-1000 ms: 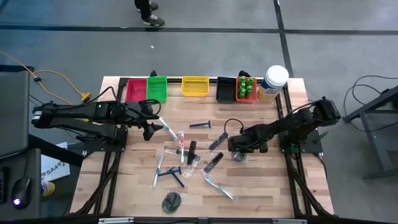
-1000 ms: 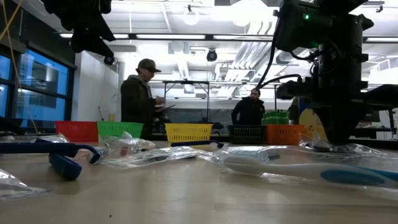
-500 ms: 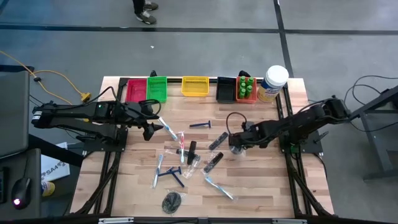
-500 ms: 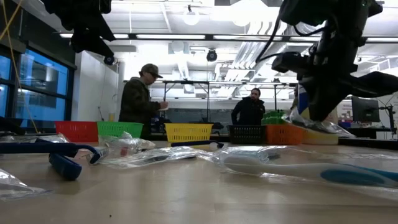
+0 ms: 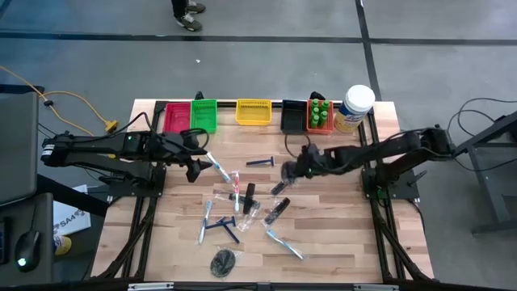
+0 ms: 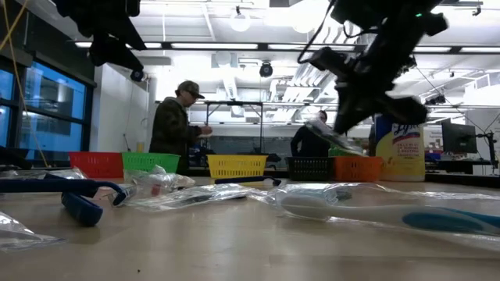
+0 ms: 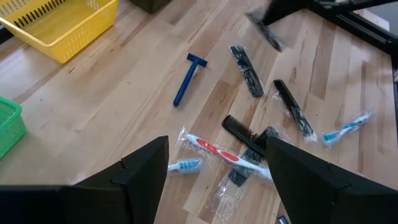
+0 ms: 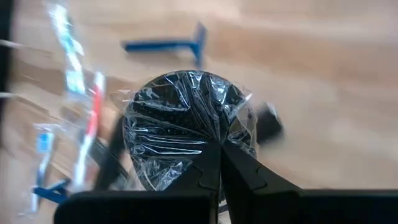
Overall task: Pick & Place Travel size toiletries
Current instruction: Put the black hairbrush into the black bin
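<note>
- Right wrist view shows the right gripper [image 8: 219, 163] with its two dark fingers pressed together on the clear wrap of a dark round mesh puff [image 8: 186, 127], which fills the space just ahead of the fingertips.
- From above, that gripper [image 5: 291, 170] hangs over the table's middle, the puff held off the wood; the low view shows the wrapped puff [image 6: 332, 134] lifted clear of the tabletop.
- Just beside it, toward the left arm, lies a blue razor [image 5: 260, 162]; slim black combs [image 5: 279, 187] lie just below the gripper on the near side.
- Beyond the gripper, along the far edge, stand the mesh bins: a black bin [image 5: 293, 115], an orange bin [image 5: 320, 120] holding green bottles [image 5: 320, 108], and a yellow bin [image 5: 253, 111].
- A white jar [image 5: 355, 107] stands at the far corner on the right arm's side.
- Wrapped toothbrushes [image 5: 234, 183] and a second puff [image 5: 223, 261] lie well apart from the right gripper.
- The left gripper [image 5: 194, 171] waits on the table's left side, its fingers [image 7: 140, 174] spread wide and holding nothing, with toothbrushes just ahead of it.
</note>
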Tool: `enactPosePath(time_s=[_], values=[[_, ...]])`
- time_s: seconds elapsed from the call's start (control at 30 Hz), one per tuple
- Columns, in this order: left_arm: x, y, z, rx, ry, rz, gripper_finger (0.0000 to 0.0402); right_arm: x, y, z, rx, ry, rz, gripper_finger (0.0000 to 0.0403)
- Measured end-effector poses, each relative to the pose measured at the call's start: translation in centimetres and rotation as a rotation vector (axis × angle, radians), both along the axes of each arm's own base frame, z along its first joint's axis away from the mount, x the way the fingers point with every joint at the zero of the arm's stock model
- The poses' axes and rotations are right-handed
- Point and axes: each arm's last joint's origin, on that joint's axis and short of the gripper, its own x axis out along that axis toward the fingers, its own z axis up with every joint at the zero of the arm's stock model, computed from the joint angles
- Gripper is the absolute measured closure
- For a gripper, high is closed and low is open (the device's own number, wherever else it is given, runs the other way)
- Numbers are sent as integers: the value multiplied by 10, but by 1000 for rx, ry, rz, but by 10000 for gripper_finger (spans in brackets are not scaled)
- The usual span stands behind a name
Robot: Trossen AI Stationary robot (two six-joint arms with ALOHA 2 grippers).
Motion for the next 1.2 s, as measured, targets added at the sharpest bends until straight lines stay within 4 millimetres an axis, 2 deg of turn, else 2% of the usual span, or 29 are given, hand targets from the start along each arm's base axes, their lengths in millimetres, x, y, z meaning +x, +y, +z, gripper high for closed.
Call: enactPosePath(time_s=[0.27,0.43,0.6,0.8,0.97,1.2], values=[[1,0,1,-43,-28,37,140,-1,-53,23,-209,-103,59,400],[2,1,3,-49,-50,88,140,-3,-81,43,-375,-91,158,400],[4,2,6,-60,-100,106,140,-3,-101,60,-581,-23,256,400],[7,2,11,-71,-158,111,140,-12,-117,60,-756,155,323,400],[7,2,13,-63,-180,132,140,-12,-128,53,-804,229,386,400],[8,3,14,-65,-193,155,140,7,-152,49,-762,305,378,400]])
